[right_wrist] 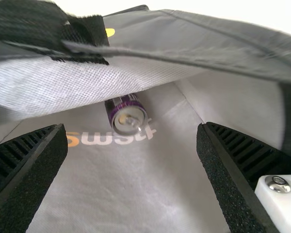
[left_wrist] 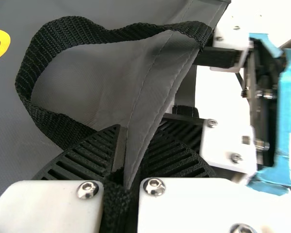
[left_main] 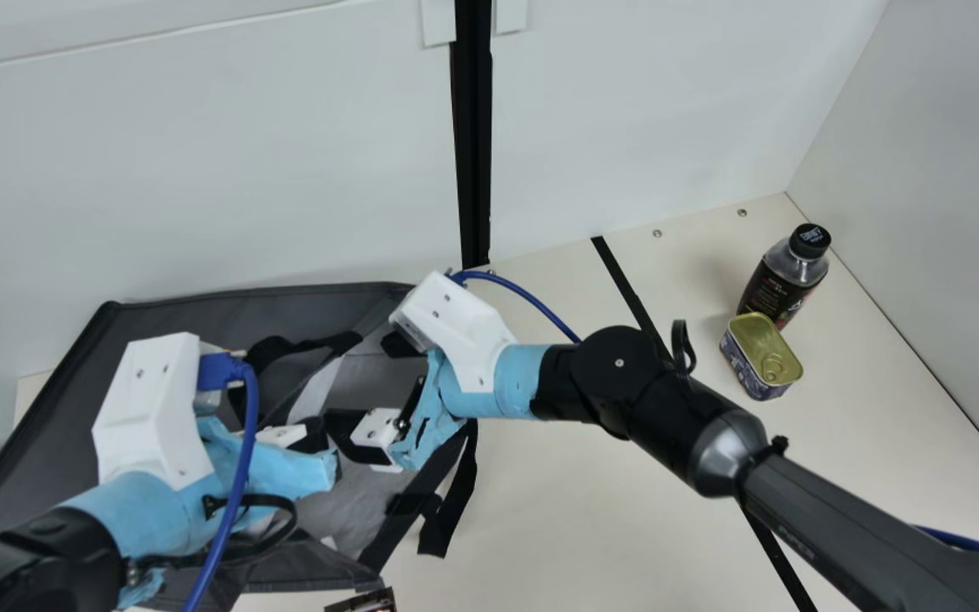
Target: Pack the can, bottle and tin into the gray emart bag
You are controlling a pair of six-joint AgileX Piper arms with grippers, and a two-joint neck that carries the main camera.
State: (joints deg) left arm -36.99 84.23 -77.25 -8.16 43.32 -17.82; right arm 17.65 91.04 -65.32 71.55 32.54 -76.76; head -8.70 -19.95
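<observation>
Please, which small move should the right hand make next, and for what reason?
I would probably draw the open right hand back from the bag: the can appears to lie inside it, the left hand pinches the bag's edge, and the bottle and tin are on the table, unpacked.

Can [right_wrist: 128, 116] inside bag [left_main: 175, 319]; tin [left_main: 760, 353] just before bottle [left_main: 780, 285], both right of bag.

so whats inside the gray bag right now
A purple and silver metal can lies in the gray fabric bag, its top end showing. The bag's upper layer covers its other end; anything deeper under there can't be seen.
</observation>
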